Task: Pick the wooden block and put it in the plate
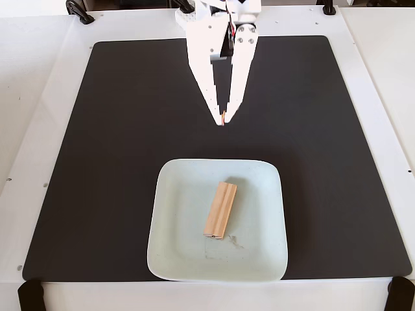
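In the fixed view a large matte black rectangular mat with rounded corners (97,162) covers most of a white tabletop (32,129), whose bare margins show to the left, right and along the near edge. Black clamps (31,295) grip the table at the two near corners, and more dark fittings sit along the far edge. Light falls evenly, with a soft sheen on the mat's far part. The white two-finger claw (224,116) reaches in from the far edge, pointing toward the camera above bare mat; its fingertips taper together almost to a point with only a thin slit between them, and nothing is held, so it reads as closed and empty. Nearer the camera than the claw, well apart from its tips, lies the large square pale mint-white plate with rounded corners and a raised rim (175,220). Inside it, about in the middle, rests the small light-tan wooden block with lengthwise grooves (220,209), lying flat and slanted slightly, its far end tipped rightward. Faint scuff marks show on the plate floor just beside the block's near end.
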Motion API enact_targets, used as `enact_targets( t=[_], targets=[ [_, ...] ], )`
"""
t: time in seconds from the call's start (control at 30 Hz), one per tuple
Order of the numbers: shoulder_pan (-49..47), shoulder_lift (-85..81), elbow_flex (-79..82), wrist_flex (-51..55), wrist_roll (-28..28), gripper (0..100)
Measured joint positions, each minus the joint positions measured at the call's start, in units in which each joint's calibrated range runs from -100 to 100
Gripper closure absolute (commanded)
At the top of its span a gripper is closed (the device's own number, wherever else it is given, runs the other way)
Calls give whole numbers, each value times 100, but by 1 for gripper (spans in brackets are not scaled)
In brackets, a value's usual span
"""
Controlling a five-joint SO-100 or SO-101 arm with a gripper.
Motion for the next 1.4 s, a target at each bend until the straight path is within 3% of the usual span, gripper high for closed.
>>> enact_targets(
  t=[0.6,1.03,1.4],
  targets=[
    [-937,-6542,5920,-60,-162,99],
    [-1246,-8686,6157,5102,-183,99],
    [-1420,-8686,6157,5629,-183,99]
  ],
)
